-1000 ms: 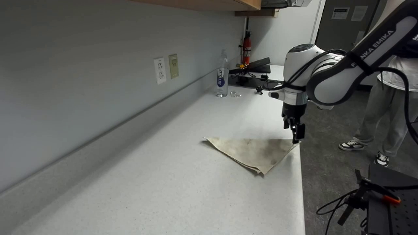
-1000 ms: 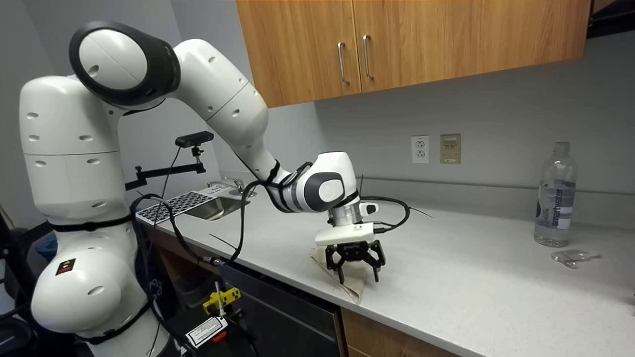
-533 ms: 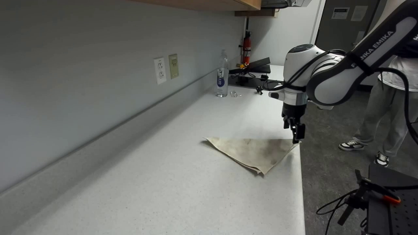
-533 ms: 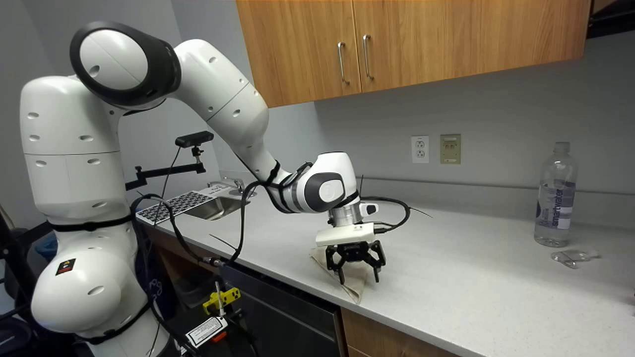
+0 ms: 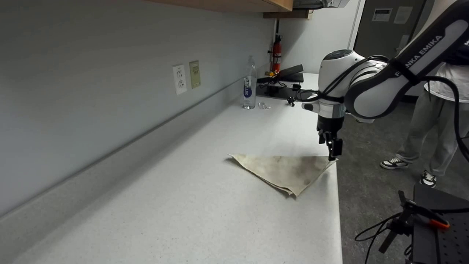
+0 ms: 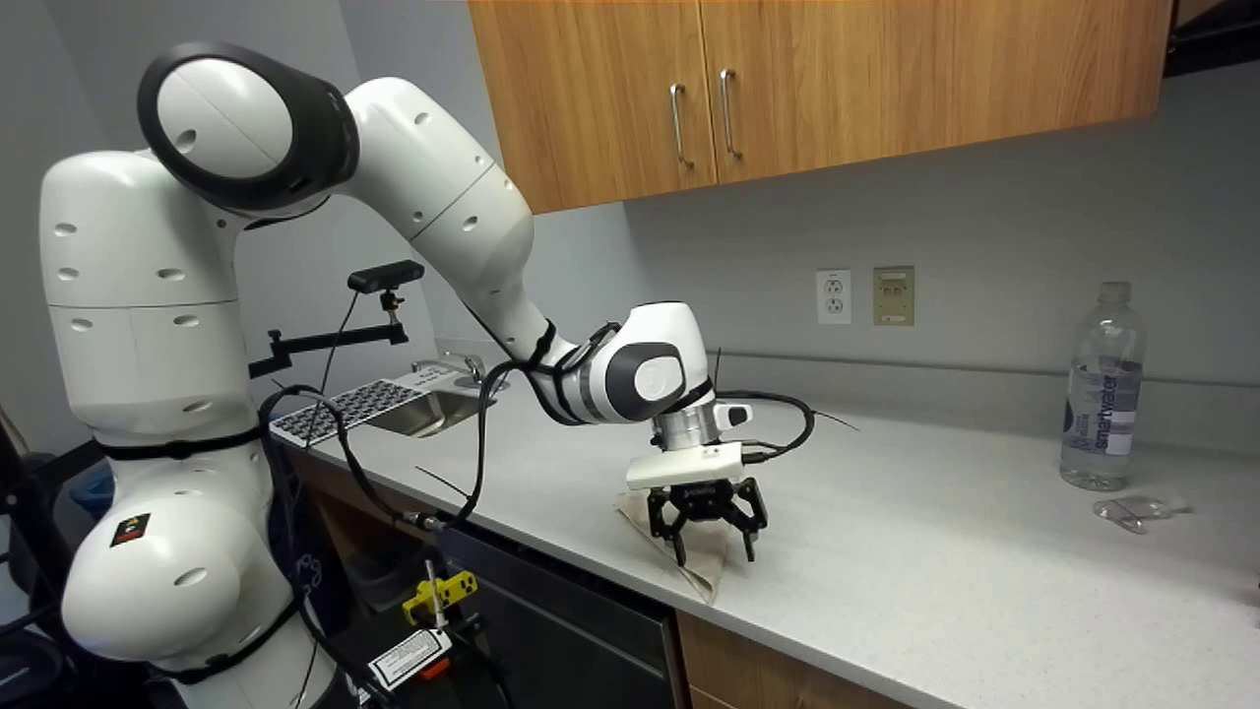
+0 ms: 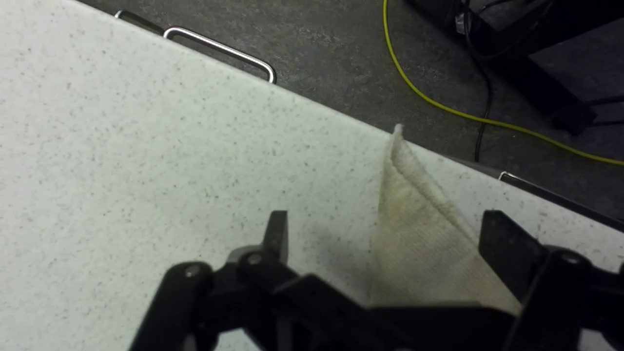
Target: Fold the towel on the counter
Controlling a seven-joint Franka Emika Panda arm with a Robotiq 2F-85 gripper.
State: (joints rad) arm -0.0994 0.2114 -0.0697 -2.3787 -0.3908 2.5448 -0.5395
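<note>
Wrist view, left to right: one counter [image 7: 146, 170], one gripper [image 7: 385, 229] with jaws spread wide and nothing pinched, one doubled-over towel [image 7: 424, 253] on the counter showing between them, then one yellow cable [image 7: 458, 113] only this view catches. Far left in an exterior view there's one sink [image 6: 423, 414]. Both exterior views get two wall plates [image 6: 834, 295] and one bottle [image 6: 1101, 404]. One extinguisher [image 5: 277, 55] (far) and one person [image 5: 441, 104] (right) show in an exterior view.
</note>
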